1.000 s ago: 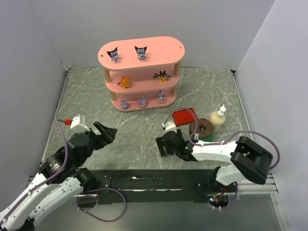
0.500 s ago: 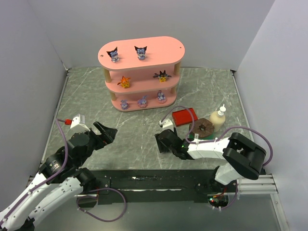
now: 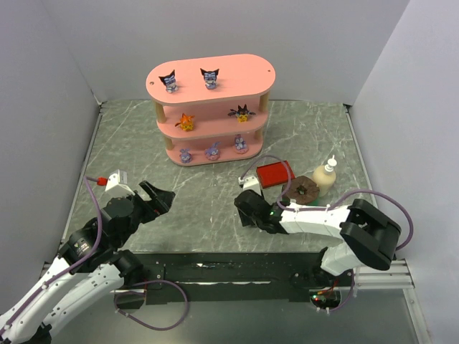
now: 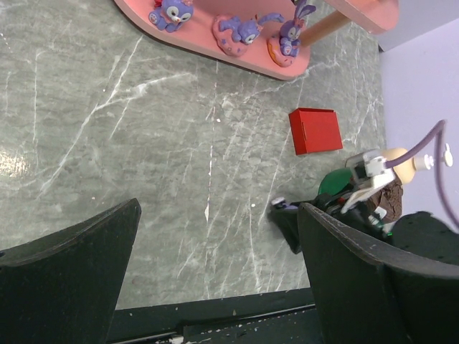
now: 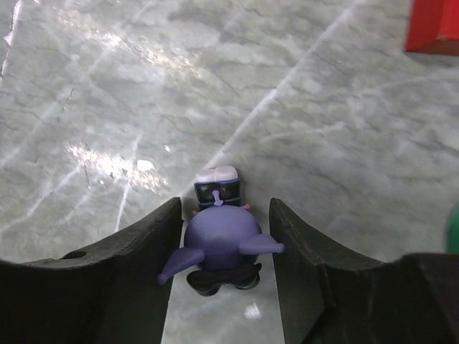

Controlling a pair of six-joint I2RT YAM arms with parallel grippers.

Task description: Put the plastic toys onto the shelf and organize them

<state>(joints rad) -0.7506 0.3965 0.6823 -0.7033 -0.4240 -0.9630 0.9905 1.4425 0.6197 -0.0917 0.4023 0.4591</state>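
Note:
The pink three-tier shelf (image 3: pixel 237 72) stands at the back. Two dark pointed-ear figurines (image 3: pixel 169 81) stand on its top board. An orange one (image 3: pixel 186 122) and a spiky black one (image 3: pixel 242 113) are on the middle board. Three lilac ones (image 3: pixel 212 151) are on the bottom board and also show in the left wrist view (image 4: pixel 244 30). A third dark pointed-ear figurine (image 5: pixel 221 240) lies on the table between the fingers of my right gripper (image 5: pixel 224 208), which is closed on it, ears close to the pads. My left gripper (image 4: pixel 219 215) is open and empty at the near left (image 3: pixel 154 197).
A flat red box (image 3: pixel 275 174) lies right of the shelf, just beyond the right gripper (image 3: pixel 245 208). A green cylinder with a brown top (image 3: pixel 303 191) and a cream bottle (image 3: pixel 325 177) stand to its right. Grey walls enclose the table.
My right gripper has shifted slightly away from the near edge, towards the red box. The left arm and the shelf figurines have not moved.

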